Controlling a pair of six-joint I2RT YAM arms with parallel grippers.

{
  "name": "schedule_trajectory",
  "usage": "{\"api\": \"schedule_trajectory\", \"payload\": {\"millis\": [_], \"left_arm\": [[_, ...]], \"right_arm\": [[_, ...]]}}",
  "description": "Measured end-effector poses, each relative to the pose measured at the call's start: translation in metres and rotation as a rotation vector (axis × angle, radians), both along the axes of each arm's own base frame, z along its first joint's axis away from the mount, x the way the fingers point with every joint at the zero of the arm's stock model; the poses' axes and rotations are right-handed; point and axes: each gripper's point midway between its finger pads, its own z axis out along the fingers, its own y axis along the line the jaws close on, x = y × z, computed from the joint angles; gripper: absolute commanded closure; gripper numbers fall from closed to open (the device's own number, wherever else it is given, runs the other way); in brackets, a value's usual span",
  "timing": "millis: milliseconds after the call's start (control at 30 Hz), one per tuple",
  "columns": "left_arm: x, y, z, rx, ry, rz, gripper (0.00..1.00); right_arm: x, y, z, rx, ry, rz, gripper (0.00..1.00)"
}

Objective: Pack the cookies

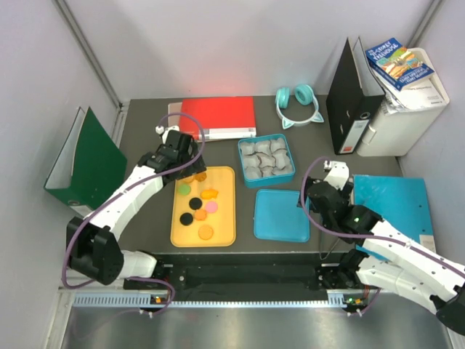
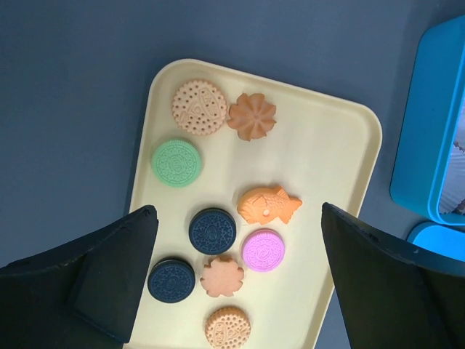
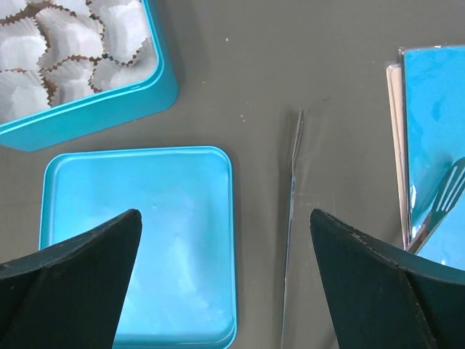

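hovering over the yellow tray (image 2: 341, 145), your left fingers (image 2: 109, 269) stand spread, holding nothing; the cookies (image 2: 214, 231) lie on the tray beneath them; your right fingers (image 3: 80, 276), also released, hang above the blue lid (image 3: 167, 218), well apart from the cookies

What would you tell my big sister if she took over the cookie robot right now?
Left gripper: open, empty, hovering above the yellow tray.
Right gripper: open, empty, above the right edge of the blue lid.
Cookies: all nine lie on the tray, none picked up.
Blue tin: open, lined with paper cups, with no cookie visible in them. The lid lies flat beside it.
Done: nothing packed yet.
Left: move every cookie into the cups, then probably put the lid on.
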Motion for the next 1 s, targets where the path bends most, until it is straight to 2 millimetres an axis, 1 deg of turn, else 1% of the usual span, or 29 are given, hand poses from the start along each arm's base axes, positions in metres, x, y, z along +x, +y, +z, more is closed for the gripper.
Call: {"api": "schedule_trajectory", "payload": {"millis": [167,233,300,400,500,567,600,667,733,800,900,1000], "left_arm": [[-0.006,0.002,0.005,-0.009,-0.032,-0.014,0.02],[-0.007,0.000,0.009,-0.023,-0.049,-0.031,0.02],[-0.006,-0.005,0.012,-0.040,-0.061,-0.048,0.02],[-0.007,-0.019,0.015,-0.062,-0.075,-0.088,0.02],[-0.012,-0.039,0.015,-0.069,-0.082,-0.147,0.02],[-0.017,-0.054,0.013,-0.067,-0.079,-0.191,0.02],[-0.020,-0.062,0.010,-0.065,-0.075,-0.213,0.02],[-0.023,-0.073,0.004,-0.059,-0.063,-0.243,0.02],[-0.027,-0.081,-0.002,-0.053,-0.048,-0.264,0.02],[-0.029,-0.085,-0.006,-0.049,-0.036,-0.275,0.02],[-0.031,-0.088,-0.009,-0.049,-0.031,-0.279,0.02],[-0.032,-0.090,-0.012,-0.056,-0.032,-0.277,0.02]], "right_arm": [[-0.001,-0.001,0.006,0.024,-0.021,0.000,0.01],[-0.002,0.001,0.010,0.037,-0.029,0.017,0.01],[-0.003,0.000,0.009,0.036,-0.025,0.013,0.01],[-0.003,-0.011,0.005,0.013,0.022,-0.047,0.01],[0.001,-0.031,0.000,0.015,0.068,-0.160,0.01],[-0.002,-0.047,-0.004,0.021,0.093,-0.233,0.01],[-0.003,-0.051,-0.006,0.022,0.102,-0.254,0.01],[-0.007,-0.054,-0.009,0.028,0.117,-0.272,0.01],[-0.011,-0.055,-0.016,0.041,0.137,-0.289,0.01],[-0.017,-0.056,-0.028,0.051,0.174,-0.309,0.01],[-0.029,-0.055,-0.049,0.064,0.249,-0.331,0.01],[-0.044,-0.054,-0.076,0.084,0.330,-0.365,0.01]]}}
